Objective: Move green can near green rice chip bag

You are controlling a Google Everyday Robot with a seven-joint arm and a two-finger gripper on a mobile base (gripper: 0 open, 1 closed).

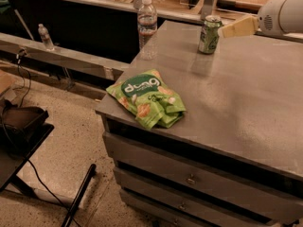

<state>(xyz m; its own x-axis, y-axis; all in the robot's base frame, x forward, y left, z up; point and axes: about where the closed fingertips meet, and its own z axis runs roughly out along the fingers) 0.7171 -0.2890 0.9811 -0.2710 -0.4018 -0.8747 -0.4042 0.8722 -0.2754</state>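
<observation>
Camera view: one grey table point(246, 103) is seen, and on it one green can point(209, 34) is stood upright toward the far edge, at about 1 o'clock from the one green rice chip bag point(147, 97). The bag is laid flat near the table's front left corner, well apart from the can. One hand point(232, 28) is reached in from the right, at 3 o'clock of the can, with its pale tip just beside the can's upper part; whether contact is made cannot be told, but the hand is open. Two clear water bottles are counted: one water bottle point(147, 20) is stood on the table at 9 o'clock of the can, and a second, smaller bottle point(45, 36) is placed on a ledge point(75, 58) far to the left.
</observation>
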